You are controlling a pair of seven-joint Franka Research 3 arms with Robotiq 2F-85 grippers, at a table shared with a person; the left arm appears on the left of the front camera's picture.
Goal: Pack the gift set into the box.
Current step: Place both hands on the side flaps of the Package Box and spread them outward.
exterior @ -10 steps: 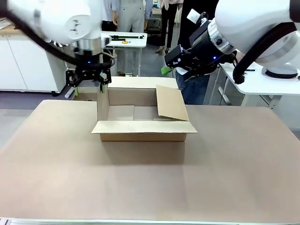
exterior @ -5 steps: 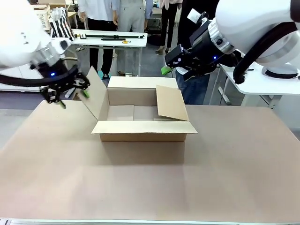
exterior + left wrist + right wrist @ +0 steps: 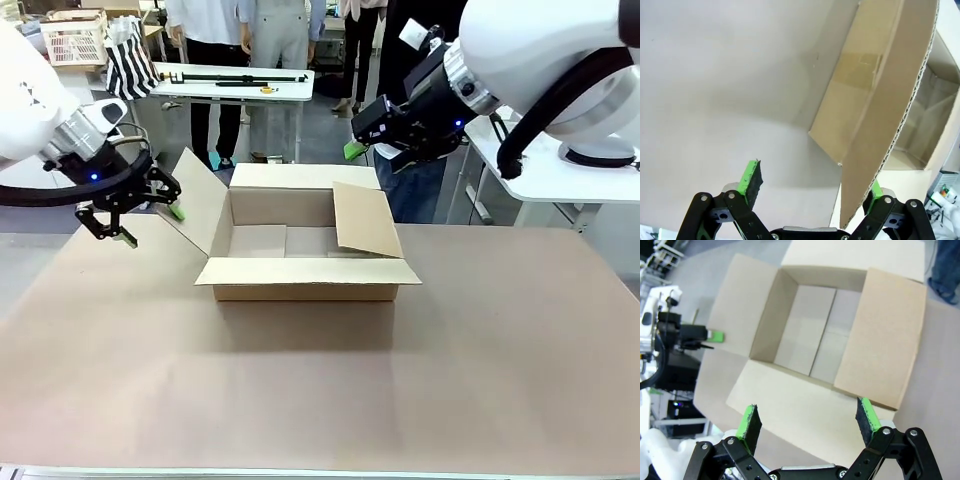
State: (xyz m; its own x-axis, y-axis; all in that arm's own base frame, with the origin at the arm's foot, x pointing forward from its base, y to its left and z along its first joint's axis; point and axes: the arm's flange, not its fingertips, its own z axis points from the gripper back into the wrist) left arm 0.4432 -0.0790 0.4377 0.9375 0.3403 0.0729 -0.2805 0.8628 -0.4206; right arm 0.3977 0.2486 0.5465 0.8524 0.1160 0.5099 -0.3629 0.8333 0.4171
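The box [image 3: 305, 292] stands open in the middle of the table, and its inside looks bare. Its left flap [image 3: 200, 200] leans outward, the right flap [image 3: 365, 220] stands tilted inward, and the near flap lies flat. My left gripper [image 3: 152, 226] is open at the left flap. In the left wrist view the box flap's [image 3: 875, 100] corrugated edge runs between the fingers of my left gripper [image 3: 812, 182], close to the right one. My right gripper [image 3: 360, 140] hangs open above the box's far right side, looking down into the box [image 3: 747, 315]; the right gripper [image 3: 807, 417] holds nothing. The gift set is out of view.
The brown table top [image 3: 320, 390] has free room in front of and beside the box. A person [image 3: 415, 190] stands just behind the box at the far edge. A white side table [image 3: 560, 180] is at the right, another white table [image 3: 240, 80] with tools farther back.
My left gripper swung from above the box's left flap out to the left and lower. The flap went from upright to leaning outward. The right arm has not moved.
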